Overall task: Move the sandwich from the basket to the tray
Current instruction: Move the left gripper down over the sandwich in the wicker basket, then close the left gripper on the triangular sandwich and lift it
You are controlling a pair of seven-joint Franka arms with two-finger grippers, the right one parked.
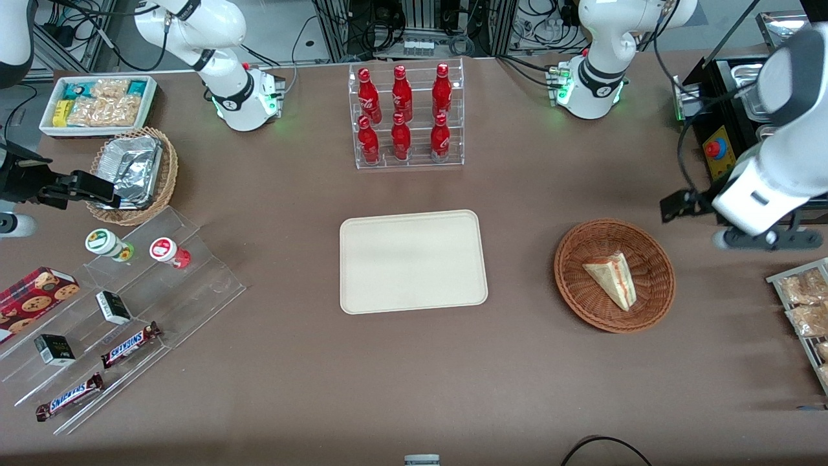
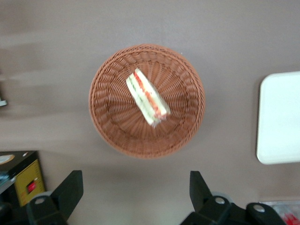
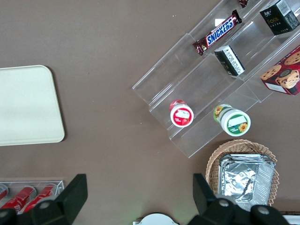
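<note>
Brown matte bench [image 1: 272, 362] carries everything, with cables and frames crowding the background past its edge. On it, toward the working arm's end, sits the basket [image 1: 650, 294], a round, shallow, reddish-brown wicker bowl. Inside lies the sandwich [image 1: 612, 278], a small triangular wedge of pale white bread on its side; the wrist view shows its cut edge [image 2: 147, 96] striped with red, orange and green filling. It rests roughly in the middle of the basket, clear of the woven rim.

Beside the basket, toward the parked arm's end, the tray [image 1: 414, 261] lies flat, a cream-beige rectangle with rounded corners and a low rim, with bare bench between the two.

The gripper [image 2: 136, 194] hangs high above the basket, its black fingers [image 2: 200, 188] spread wide apart and holding nothing. The sandwich sits well apart from them, untouched.
</note>
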